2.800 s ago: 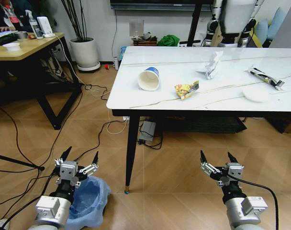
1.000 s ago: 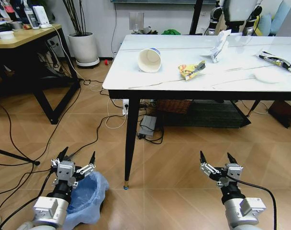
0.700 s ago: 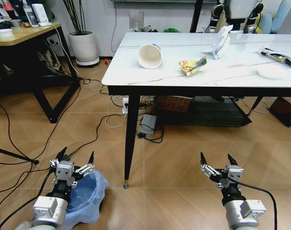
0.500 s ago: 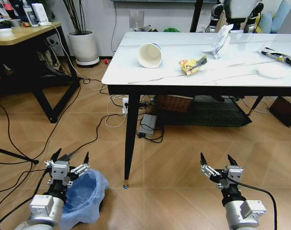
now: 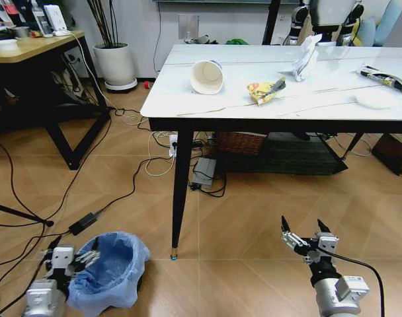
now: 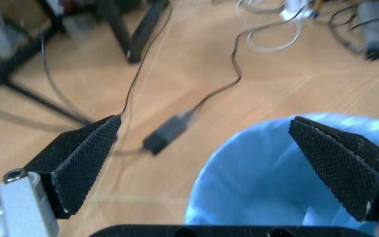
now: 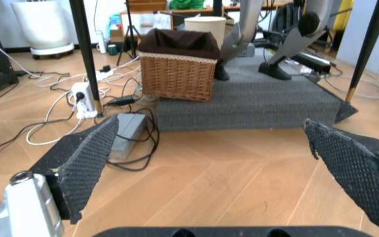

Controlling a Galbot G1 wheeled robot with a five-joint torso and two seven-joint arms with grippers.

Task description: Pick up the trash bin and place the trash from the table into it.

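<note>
Left gripper (image 5: 70, 256) spread wide, straddling the trash bin (image 5: 112, 267) rim; right gripper (image 5: 306, 236) agape, empty.

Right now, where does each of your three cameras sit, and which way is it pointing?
Head view: high up, looking down at the table, the floor and both open grippers, left and right.
Left wrist view: behind open fingers, over the trash bin.
Right wrist view: low, facing a wicker basket under the table.
Shared: head and left wrist see the bin.

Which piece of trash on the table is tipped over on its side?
The paper cup. It lies on its side near the table's left end, open mouth facing the camera, while the yellow wrapper beside it is just crumpled.
</note>
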